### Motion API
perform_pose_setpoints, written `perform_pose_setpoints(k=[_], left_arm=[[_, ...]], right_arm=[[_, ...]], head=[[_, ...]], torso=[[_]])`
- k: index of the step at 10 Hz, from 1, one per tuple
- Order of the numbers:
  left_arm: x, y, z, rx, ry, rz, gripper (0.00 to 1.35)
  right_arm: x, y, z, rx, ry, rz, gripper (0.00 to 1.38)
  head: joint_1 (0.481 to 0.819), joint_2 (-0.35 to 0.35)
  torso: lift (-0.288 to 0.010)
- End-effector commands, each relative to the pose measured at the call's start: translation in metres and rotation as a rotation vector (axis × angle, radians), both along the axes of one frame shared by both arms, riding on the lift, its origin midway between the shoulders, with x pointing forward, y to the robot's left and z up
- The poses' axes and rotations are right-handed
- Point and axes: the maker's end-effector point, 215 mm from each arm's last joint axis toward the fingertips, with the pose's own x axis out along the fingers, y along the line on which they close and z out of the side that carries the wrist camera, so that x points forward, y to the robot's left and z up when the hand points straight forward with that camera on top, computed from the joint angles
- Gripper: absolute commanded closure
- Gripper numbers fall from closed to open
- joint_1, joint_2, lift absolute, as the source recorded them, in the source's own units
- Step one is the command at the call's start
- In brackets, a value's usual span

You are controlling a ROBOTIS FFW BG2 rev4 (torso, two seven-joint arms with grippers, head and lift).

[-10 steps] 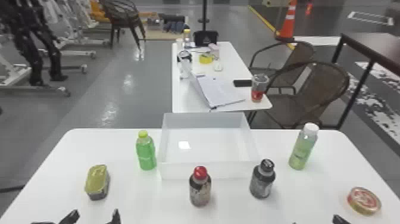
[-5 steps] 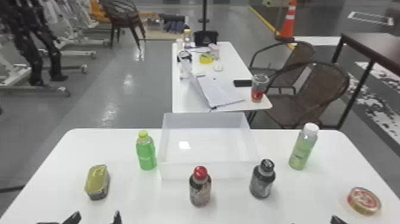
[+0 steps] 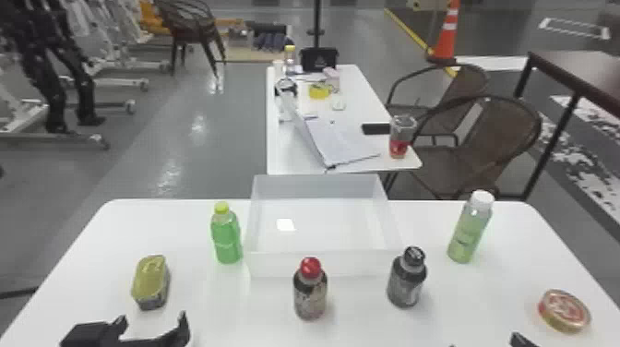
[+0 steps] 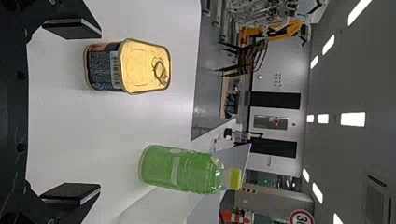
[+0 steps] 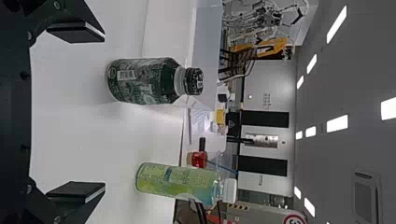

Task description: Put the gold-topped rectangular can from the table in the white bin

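Two fingers are spread wide on my left gripper, with nothing in them. The gold-topped can sits on the table at that gripper's 12 o'clock, so I guess I am lined up to grab it. From the white bin, the can is at 8 o'clock. The green bottle is between them, so I should lift high. My right gripper is open and empty. My arms are cut off, and the can's bottom is hidden.
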Motion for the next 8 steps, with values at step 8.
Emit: perform_pose_setpoints(k=[8], left_arm=[[0.052,0.049,-0.015,0.037,0.032,0.136,0.14]], right_arm=[[0.003,0.007,-0.003,0.013,0.005,0.019,0.17]], head=[[0.549,0.0]], torso=[[-0.1]])
